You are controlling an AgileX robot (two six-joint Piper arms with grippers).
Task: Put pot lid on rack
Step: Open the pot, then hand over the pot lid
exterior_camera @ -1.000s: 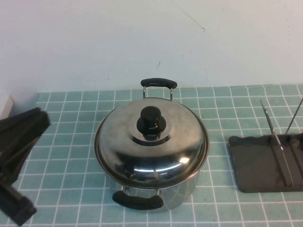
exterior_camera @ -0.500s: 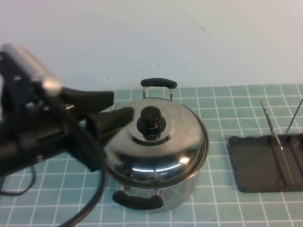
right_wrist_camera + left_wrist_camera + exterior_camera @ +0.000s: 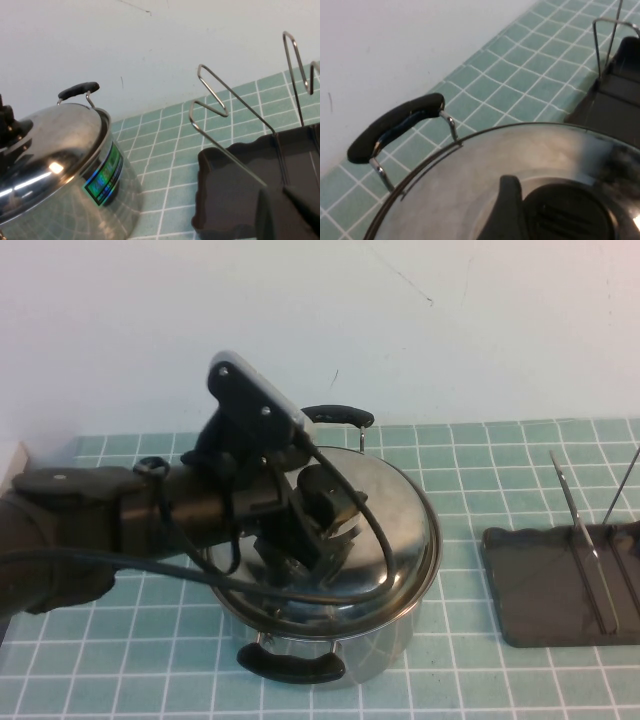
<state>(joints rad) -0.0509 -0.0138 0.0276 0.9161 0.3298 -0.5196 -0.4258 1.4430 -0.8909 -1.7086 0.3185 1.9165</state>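
The pot lid (image 3: 400,530), shiny domed steel with a black knob (image 3: 322,485), sits on the steel pot (image 3: 385,650) at the table's middle. My left gripper (image 3: 318,518) reaches in from the left and is open over the lid, its fingers on either side of the knob. In the left wrist view one finger (image 3: 509,205) stands beside the knob (image 3: 565,217). The rack (image 3: 540,590), a dark tray with upright wires (image 3: 582,535), stands to the right of the pot. My right gripper (image 3: 279,200) hangs over the rack (image 3: 230,195), open by a small gap and empty; it is outside the high view.
The pot has two black handles, far (image 3: 335,416) and near (image 3: 292,665). The table is covered in green tiles (image 3: 480,470), with a white wall behind. The right wrist view shows the pot's side with a label (image 3: 102,175).
My left arm has swung in from the left edge and come over the lid, with its fingers now around the knob. The lid, pot and rack have not moved.
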